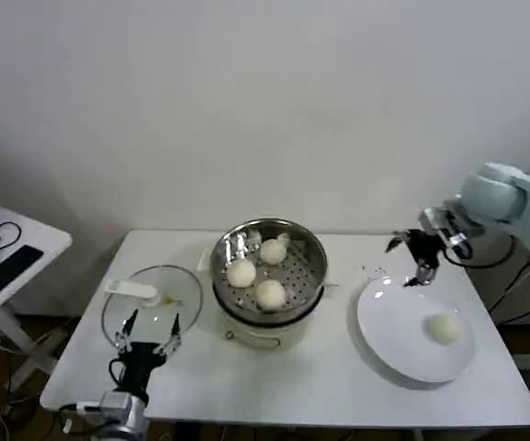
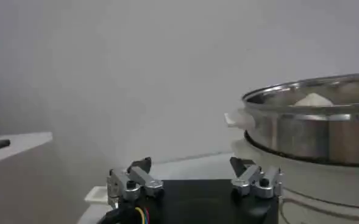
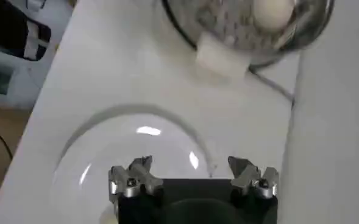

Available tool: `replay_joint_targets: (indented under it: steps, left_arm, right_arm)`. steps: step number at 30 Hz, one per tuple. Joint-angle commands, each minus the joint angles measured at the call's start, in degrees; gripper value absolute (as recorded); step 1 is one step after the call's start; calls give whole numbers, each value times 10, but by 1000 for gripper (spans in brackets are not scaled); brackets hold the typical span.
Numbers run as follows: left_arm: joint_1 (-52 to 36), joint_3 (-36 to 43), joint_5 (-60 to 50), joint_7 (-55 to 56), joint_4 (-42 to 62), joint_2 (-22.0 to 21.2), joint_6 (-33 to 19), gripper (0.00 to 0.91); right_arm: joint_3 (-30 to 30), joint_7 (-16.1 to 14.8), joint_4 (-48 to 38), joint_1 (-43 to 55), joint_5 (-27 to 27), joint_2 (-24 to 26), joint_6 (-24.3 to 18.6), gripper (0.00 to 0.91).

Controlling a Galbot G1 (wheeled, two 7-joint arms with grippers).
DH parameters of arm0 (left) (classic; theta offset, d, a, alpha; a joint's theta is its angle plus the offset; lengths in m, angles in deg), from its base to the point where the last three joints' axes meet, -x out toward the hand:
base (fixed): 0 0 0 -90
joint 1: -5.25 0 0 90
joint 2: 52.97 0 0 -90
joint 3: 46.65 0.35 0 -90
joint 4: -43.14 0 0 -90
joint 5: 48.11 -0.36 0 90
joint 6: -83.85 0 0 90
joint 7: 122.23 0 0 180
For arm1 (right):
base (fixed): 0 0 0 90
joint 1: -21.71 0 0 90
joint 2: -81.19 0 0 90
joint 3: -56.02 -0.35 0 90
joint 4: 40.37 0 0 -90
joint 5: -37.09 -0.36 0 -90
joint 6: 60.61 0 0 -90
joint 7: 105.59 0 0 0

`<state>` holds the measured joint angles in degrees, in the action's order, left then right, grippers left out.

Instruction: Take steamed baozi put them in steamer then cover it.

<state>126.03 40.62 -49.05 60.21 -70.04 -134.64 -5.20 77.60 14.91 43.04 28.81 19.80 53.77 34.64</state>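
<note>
You have three buns in the steamer; one bun waits on the plate, lid off; both grippers' jaws released.

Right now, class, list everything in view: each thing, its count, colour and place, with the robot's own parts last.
Buns in steamer: three, cream-white, on the perforated bottom.
Bun on plate: one, cream-white, robot's right.
Steamer: one, shiny steel on a white pot, table centre.
Lid: one, clear glass with white handle, flat on the table, robot's left.
Plate: one, white, right of steamer.
Table: one, white.
Left gripper: open, at the lid's near edge.
Right gripper: open, above the plate's far edge.
</note>
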Motion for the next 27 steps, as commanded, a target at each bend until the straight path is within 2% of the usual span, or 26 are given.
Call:
replay_joint_targets:
  steps: [1, 4, 9, 12, 19, 27]
  left_arm:
    - [4, -3, 7, 13, -4, 1, 13, 907]
    - [4, -5, 5, 14, -3, 1, 14, 907]
    - [4, -5, 1, 16, 0, -4, 15, 907]
    - [3, -6, 0, 23, 3, -6, 15, 907]
    - [0, -9, 1, 23, 9, -7, 17, 907]
    - [-4, -10, 0, 23, 13, -8, 19, 907]
  right_arm:
    - [-252, -15, -76, -326, 106, 101, -12, 907]
    - [-292, -22, -114, -381, 142, 79, -37, 907]
    - [-306, -25, -151, -401, 161, 48, -44, 907]
    - [-320, -29, -177, -408, 202, 27, -63, 907]
    - [-336, -29, -225, -407, 213, -14, -71, 907]
    - [-334, -31, -256, -407, 223, -36, -76, 907]
